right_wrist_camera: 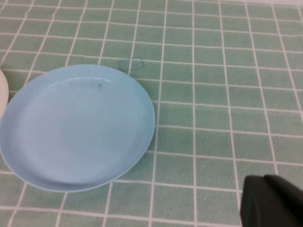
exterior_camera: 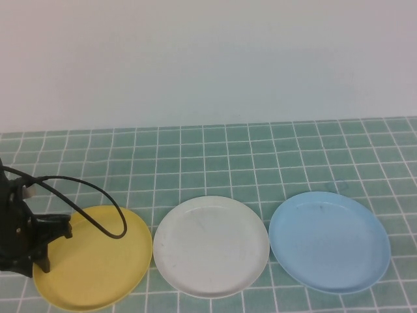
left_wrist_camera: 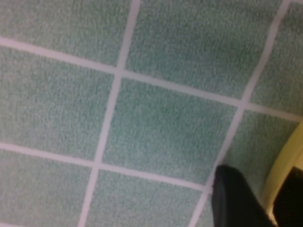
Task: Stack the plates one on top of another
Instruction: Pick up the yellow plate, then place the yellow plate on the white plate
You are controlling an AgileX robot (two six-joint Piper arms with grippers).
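Lying in a row along the lower frame, yellow plate (exterior_camera: 98,261), white plate (exterior_camera: 212,246) and blue plate (exterior_camera: 329,241) sit unstacked (all empty). Left gripper (exterior_camera: 29,251) straddles the yellow rim; its closure is unclear. Right gripper (right_wrist_camera: 272,201) hangs beside the blue plate.

Nothing readable anywhere here, no text, labels, brand marks or numbers. The yellow plate (exterior_camera: 98,261), white plate (exterior_camera: 211,246) and blue plate (exterior_camera: 329,241) are all plain, the tiled worktop (exterior_camera: 260,156) has just grid lines, and the wall behind is blank too.
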